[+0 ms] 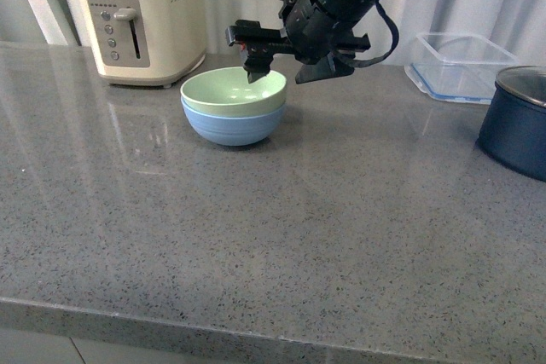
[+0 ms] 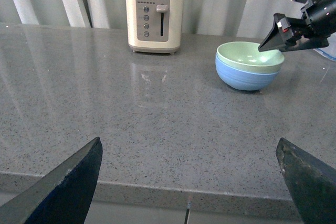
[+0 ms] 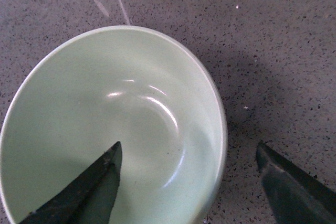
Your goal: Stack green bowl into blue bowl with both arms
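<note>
**A:** What's nearest us?

**B:** Bare grey speckled stone countertop (image 1: 273, 245). In the left wrist view the left gripper (image 2: 189, 179) hangs over the near edge, well away from the bowls, its two dark fingers spread wide with nothing between them.

**A:** And further in?

**B:** The pale mint-green round matte bowl (image 1: 234, 91) sits nested inside the light sky-blue round matte bowl (image 1: 232, 125), rims close to level, in front of the cream two-slot toaster (image 1: 141, 23). A dark navy pot (image 1: 518, 121) and a clear plastic container (image 1: 456, 66) stand well off to the right.

**A:** The right gripper (image 1: 256, 64)?

**B:** Over the green bowl's right rim. The right wrist view shows its fingers apart, straddling the wall, one inside the bowl (image 3: 110, 129) and one outside, neither clearly touching it.

**A:** So the stack looks done?

**B:** I'd judge so; what's left is a clean retreat. Keep the fingers spread and lift straight up until the inner finger clears the rim, only then swing away. Any sideways drift first could hook the wall and tip or drag both bowls.
</note>
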Robot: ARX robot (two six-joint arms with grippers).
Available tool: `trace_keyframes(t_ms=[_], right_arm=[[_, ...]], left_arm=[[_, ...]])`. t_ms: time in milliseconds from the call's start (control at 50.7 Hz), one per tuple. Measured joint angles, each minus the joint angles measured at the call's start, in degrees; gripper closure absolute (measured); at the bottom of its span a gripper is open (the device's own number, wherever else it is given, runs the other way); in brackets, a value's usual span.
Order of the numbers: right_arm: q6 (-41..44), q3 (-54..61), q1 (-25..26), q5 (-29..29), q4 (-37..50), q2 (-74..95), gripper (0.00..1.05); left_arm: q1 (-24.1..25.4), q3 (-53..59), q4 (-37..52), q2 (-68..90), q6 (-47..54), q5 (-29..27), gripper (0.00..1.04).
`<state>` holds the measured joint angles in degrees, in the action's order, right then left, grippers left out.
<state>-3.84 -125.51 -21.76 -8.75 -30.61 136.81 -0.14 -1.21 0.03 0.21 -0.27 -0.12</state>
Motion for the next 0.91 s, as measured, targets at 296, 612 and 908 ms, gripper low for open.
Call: trace_keyframes(t_ms=[296, 612, 908], right_arm=[[0.81, 15.37, 3.41, -1.66, 7.19, -14.99, 0.10], [1.01, 52.70, 19.06, -1.29, 16.92, -43.23, 0.10], [5.92, 85.68, 34.69, 2.91, 20.87, -70.16, 0.10]], left_arm=[[0.00, 0.00, 0.00, 0.00, 0.00, -0.02, 0.07], [0.00, 0.00, 0.00, 0.00, 0.00, -0.02, 0.07], [0.00, 0.00, 0.00, 0.00, 0.00, -0.02, 0.07]])
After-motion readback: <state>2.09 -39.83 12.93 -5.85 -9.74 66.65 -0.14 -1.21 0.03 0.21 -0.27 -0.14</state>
